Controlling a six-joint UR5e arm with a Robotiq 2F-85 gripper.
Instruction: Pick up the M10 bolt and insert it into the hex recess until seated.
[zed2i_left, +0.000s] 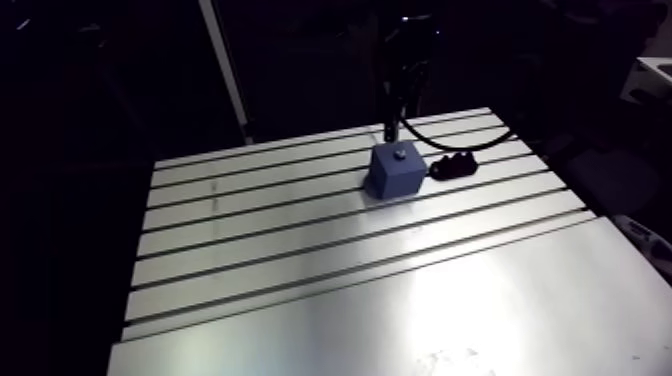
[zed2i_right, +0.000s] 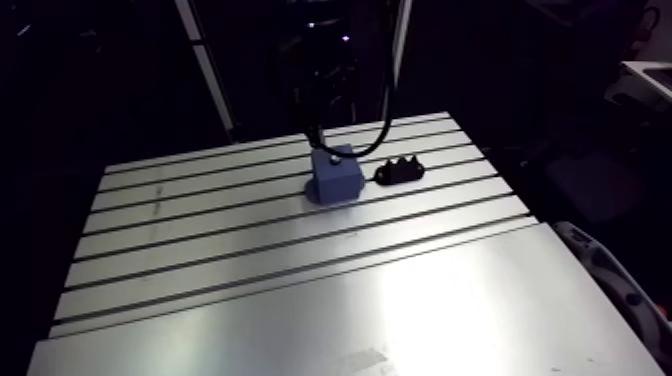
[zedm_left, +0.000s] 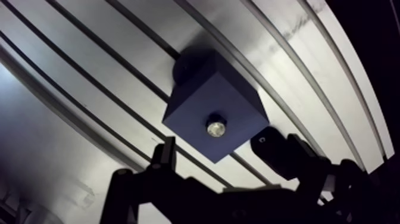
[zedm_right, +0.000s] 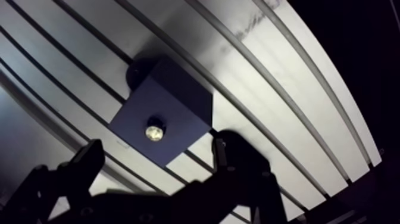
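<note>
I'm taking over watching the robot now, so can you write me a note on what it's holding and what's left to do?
Gripper: open, holding nothing, just above the dark blue square block.
Things: the shiny metal bolt sits in the hole in the block's top. The block stands on the slotted aluminium table, with a small black knobbly piece beside it.
Done: the bolt looks inserted and is free of the fingers.
Left: check it is fully seated, which I cannot tell from here.

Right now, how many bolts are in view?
1: the bolt sits in the top of the block, under the open gripper. The black holder beside the block is too dark to rule out another.
</note>
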